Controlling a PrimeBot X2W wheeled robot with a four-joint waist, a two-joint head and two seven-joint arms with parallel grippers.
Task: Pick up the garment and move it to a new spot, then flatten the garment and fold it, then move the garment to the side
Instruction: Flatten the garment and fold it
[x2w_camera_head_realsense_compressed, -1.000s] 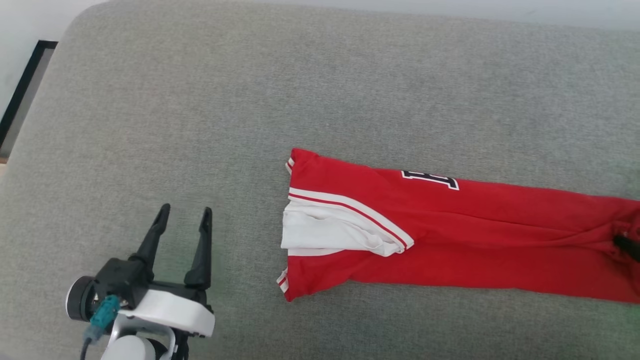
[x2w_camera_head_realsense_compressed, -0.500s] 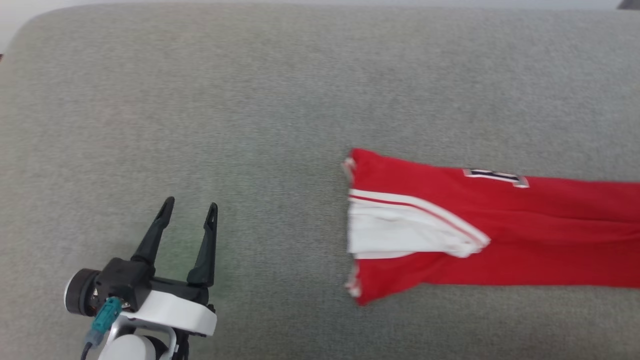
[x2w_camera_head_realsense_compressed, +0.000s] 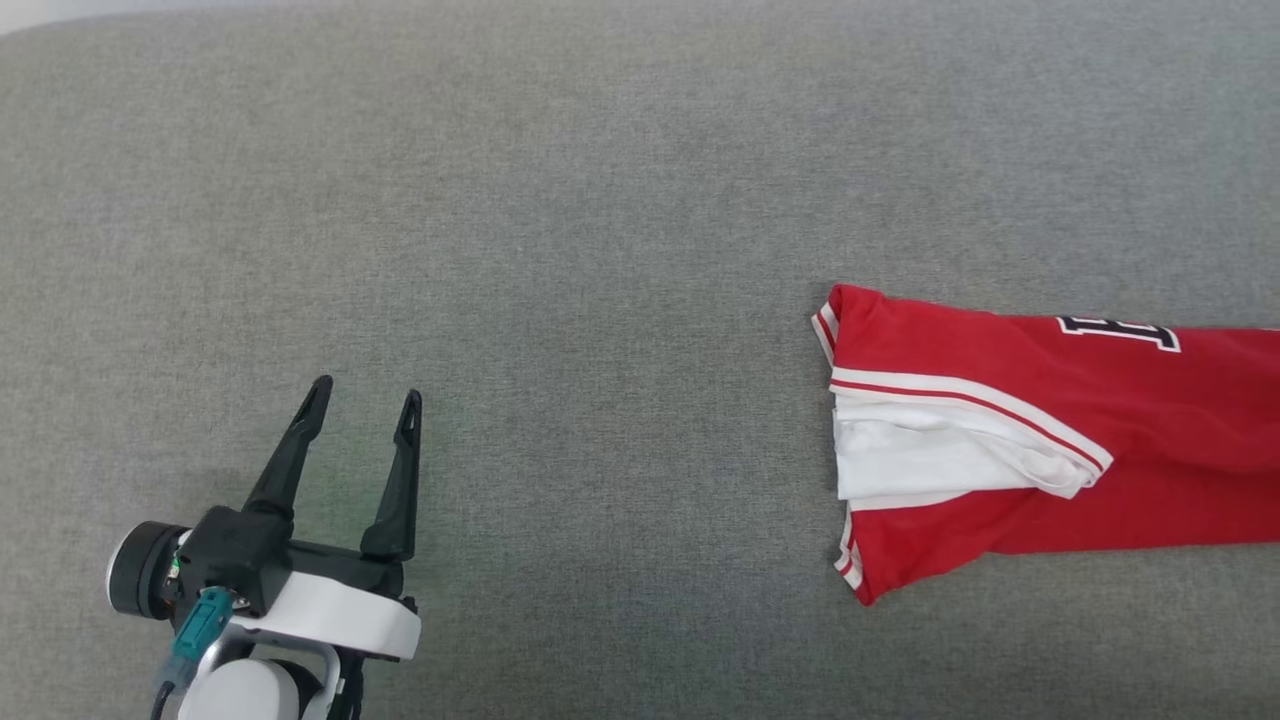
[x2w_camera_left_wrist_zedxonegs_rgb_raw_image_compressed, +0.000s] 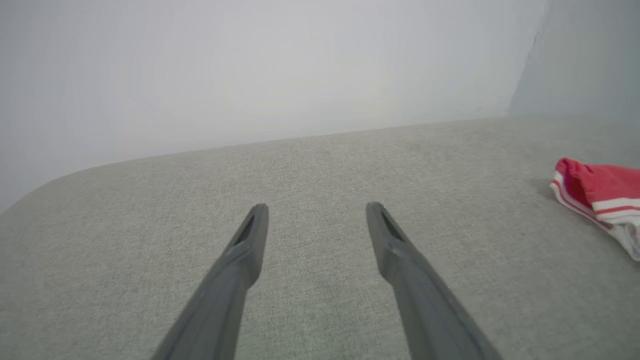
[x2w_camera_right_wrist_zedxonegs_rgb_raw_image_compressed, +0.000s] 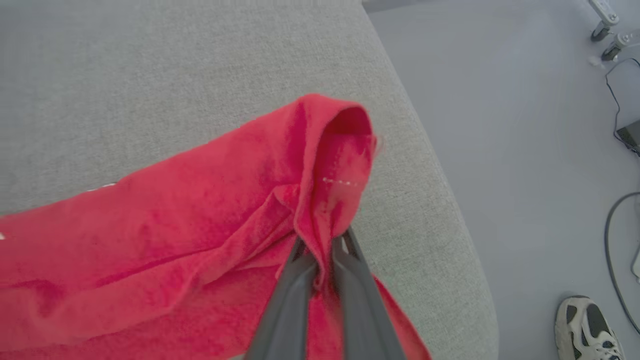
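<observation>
Clenched on one end of the garment (x2w_camera_head_realsense_compressed: 1150, 420) with the right gripper (x2w_camera_right_wrist_zedxonegs_rgb_raw_image_compressed: 322, 246); spread empty at the left gripper (x2w_camera_head_realsense_compressed: 365, 392), well apart from the garment. Apparently folded already; sideways move unfinished

The right gripper (x2w_camera_right_wrist_zedxonegs_rgb_raw_image_compressed: 321, 243) pinches a bunched fold of the red garment (x2w_camera_right_wrist_zedxonegs_rgb_raw_image_compressed: 165, 230) above the grey cushion (x2w_camera_right_wrist_zedxonegs_rgb_raw_image_compressed: 150, 65).

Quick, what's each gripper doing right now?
Left gripper: open, holding nothing.
Right gripper: shut on the garment.
</observation>
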